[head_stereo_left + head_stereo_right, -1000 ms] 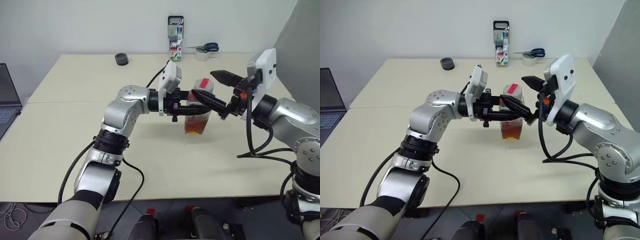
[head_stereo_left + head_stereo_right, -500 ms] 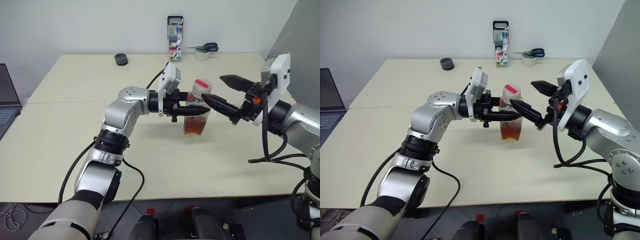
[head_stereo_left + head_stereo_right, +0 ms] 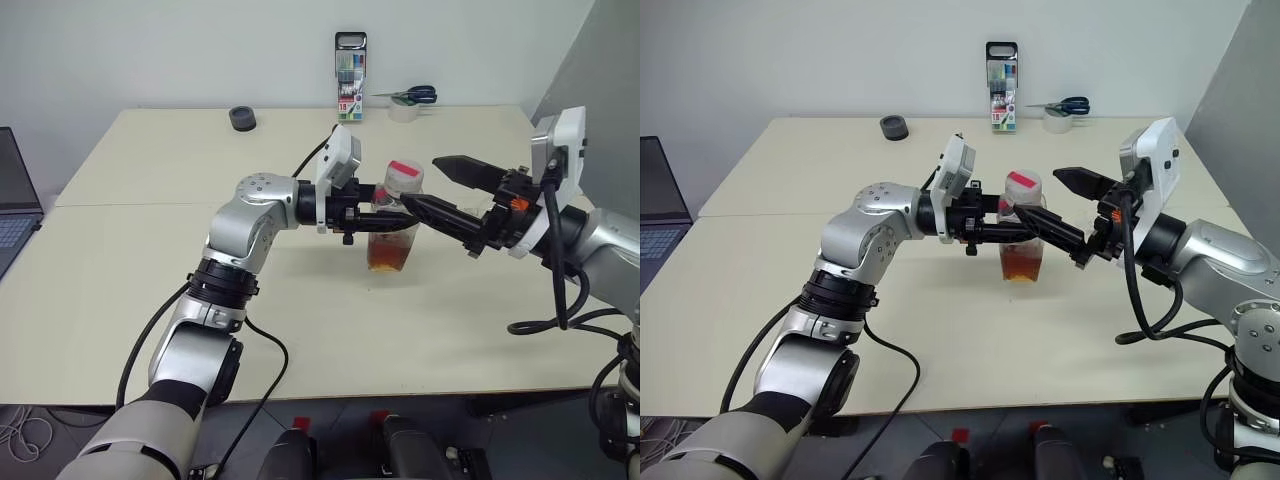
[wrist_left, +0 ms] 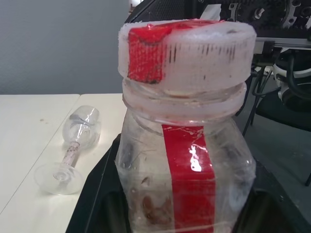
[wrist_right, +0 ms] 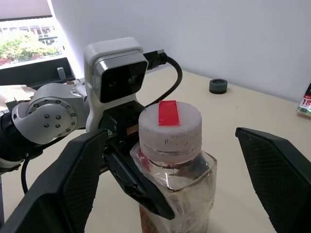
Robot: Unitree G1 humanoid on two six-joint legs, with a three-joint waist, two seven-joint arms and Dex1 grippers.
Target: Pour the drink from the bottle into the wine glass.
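left gripper [image 3: 385,215] clamps bottle [image 3: 393,222] mid-tabletop [image 3: 150,250]; right gripper [image 3: 440,185] gapes wide, empty; wine glass [image 4: 73,150] lies toppled.

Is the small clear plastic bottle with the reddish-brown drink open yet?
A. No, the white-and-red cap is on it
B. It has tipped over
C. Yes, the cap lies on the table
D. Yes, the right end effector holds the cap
A: the white-and-red cap sits on the small clear plastic bottle, which stands upright in the shut left end effector; the right end effector is open beside the cap.
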